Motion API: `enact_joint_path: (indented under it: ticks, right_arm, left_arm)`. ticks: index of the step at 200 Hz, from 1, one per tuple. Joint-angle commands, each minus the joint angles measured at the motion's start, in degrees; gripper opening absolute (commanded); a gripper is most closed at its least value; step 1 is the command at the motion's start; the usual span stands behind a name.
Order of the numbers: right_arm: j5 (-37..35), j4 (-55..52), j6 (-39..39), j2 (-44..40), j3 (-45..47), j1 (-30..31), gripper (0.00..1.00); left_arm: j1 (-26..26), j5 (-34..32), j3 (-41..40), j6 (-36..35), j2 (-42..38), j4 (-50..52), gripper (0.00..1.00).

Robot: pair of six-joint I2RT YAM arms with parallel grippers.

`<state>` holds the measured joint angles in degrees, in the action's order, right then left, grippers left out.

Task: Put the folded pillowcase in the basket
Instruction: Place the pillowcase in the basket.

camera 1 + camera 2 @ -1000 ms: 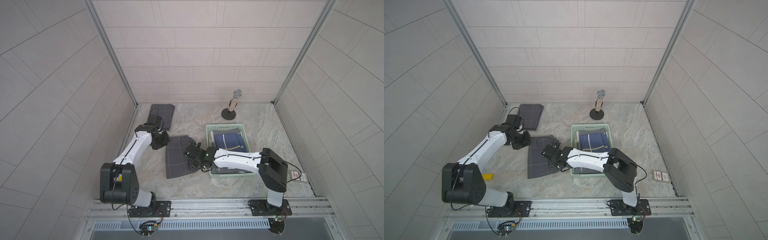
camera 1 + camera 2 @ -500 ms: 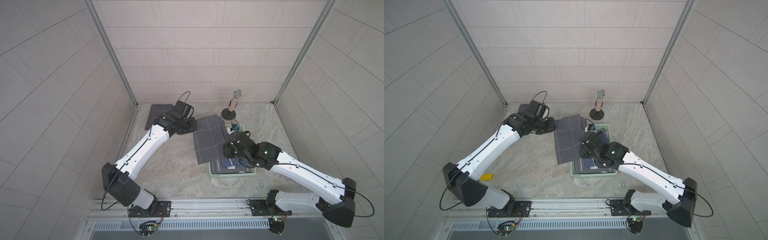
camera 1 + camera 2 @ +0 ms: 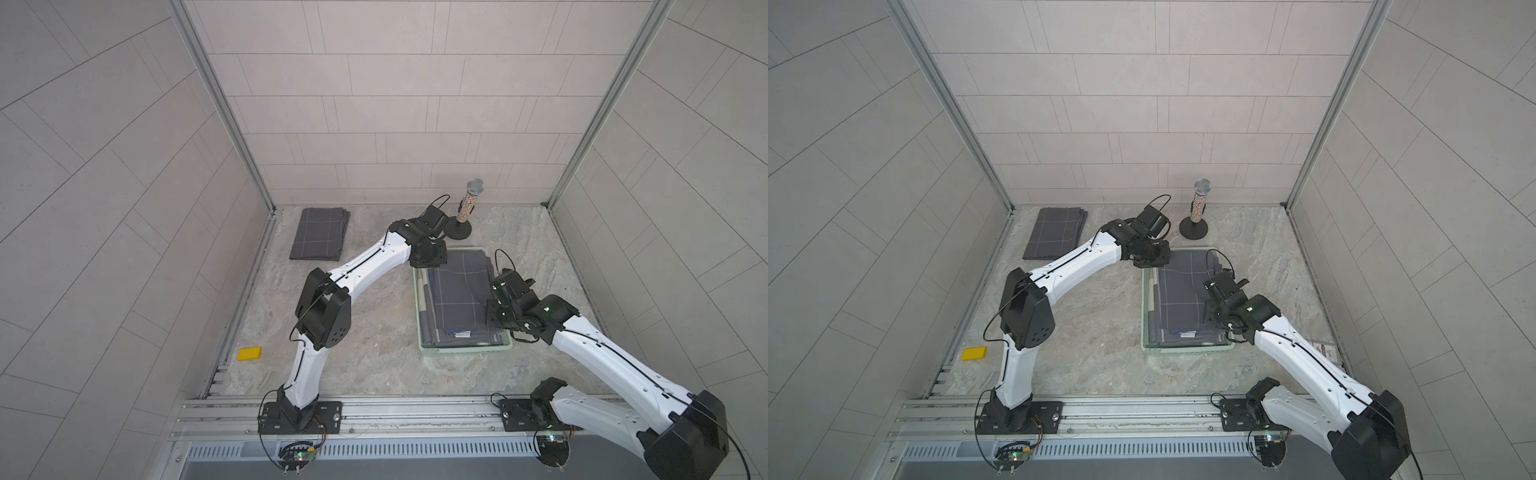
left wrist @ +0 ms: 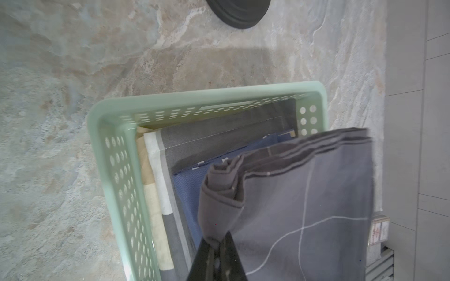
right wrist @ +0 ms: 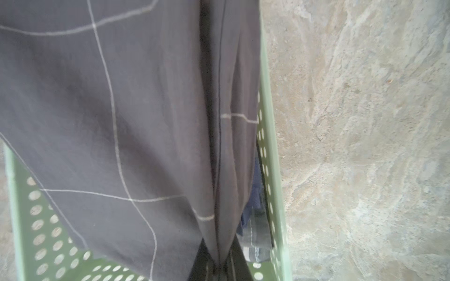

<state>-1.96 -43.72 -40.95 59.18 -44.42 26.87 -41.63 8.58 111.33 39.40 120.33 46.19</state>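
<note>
Left gripper was pinched shut on one corner of the folded pillowcase, which hung just above the stacked linens in the basket, not yet released. Right gripper clamped the opposite edge. Two-point hold probably meant to stop the fold opening.

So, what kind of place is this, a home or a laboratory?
Probably a robot test cell, not a home: the left arm and right arm are bolted to an aluminium rail, and plain panel walls box in the stone-patterned table.

White arms, black joints, black cables
</note>
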Motion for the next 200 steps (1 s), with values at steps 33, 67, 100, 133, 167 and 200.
enact_joint_path:
  ticks: [33, 67, 100, 133, 167, 200]
  right_arm:
    - [3.21, 6.12, 2.69, 7.35, 2.49, -3.73, 0.00]
    - [5.28, 8.11, 2.42, 11.20, 3.37, -3.76, 0.00]
    - [3.87, 6.01, 2.06, 9.25, 3.10, -3.74, 0.41]
    - [0.76, 0.27, 1.66, 1.97, 0.28, -3.20, 0.54]
    - [-0.57, -3.79, 1.99, -2.36, -3.63, -2.09, 0.52]
    - [1.07, -3.12, 0.98, -3.93, -4.03, -0.18, 0.50]
  left_arm:
    - [2.53, -3.98, -3.01, -0.90, 3.09, 0.08, 0.00]
    - [4.97, -2.05, -6.73, -1.17, 3.26, -3.71, 0.18]
    - [5.55, 2.10, -2.97, -6.41, 6.05, -2.33, 0.58]
    - [5.43, 5.26, -1.88, -8.58, 2.09, -2.87, 0.62]
    - [5.84, 4.56, -2.12, -11.18, -4.50, -1.39, 0.61]
    - [11.78, -2.59, -6.78, -12.30, -9.75, -0.36, 0.51]
